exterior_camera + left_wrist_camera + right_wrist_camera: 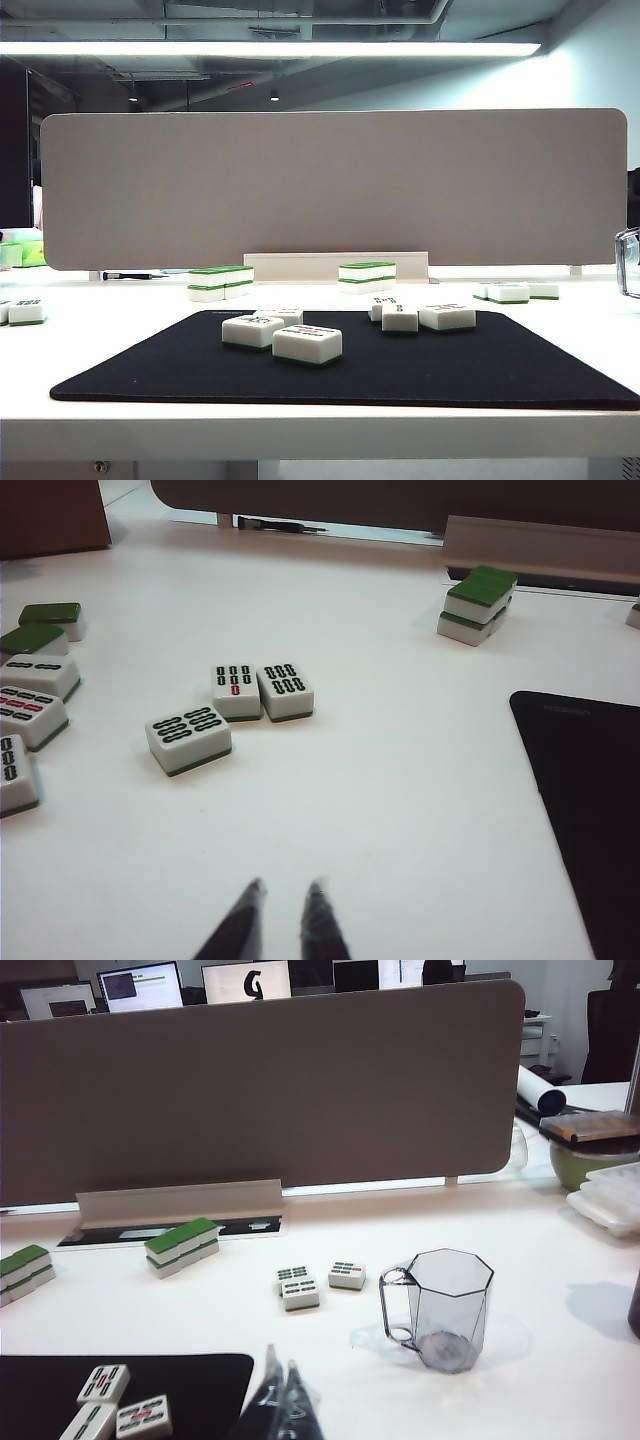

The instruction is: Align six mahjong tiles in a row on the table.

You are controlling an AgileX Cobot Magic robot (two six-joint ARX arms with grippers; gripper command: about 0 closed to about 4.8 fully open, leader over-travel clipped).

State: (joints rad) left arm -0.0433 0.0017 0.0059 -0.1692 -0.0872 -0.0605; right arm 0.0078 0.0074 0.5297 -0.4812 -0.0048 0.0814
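Six mahjong tiles lie scattered on the black mat [420, 375] of the white table [320, 425]. Three form a left group [252, 330] [307, 344] [285, 314] and three a right group [383, 305] [400, 319] [447, 316]. Neither arm shows in the exterior view. My left gripper [286, 890] hangs over bare table left of the mat [590, 810], its tips a little apart with nothing between them. My right gripper [280, 1360] is shut and empty high above the table.
Off the mat lie loose face-up tiles [189, 738] [236, 690] [286, 690] [298, 1287] [347, 1275] and green-topped stacks [221, 280] [367, 275] [478, 602]. A clear plastic cup [445, 1305] stands on the table to the right. The beige partition [330, 185] closes off the back.
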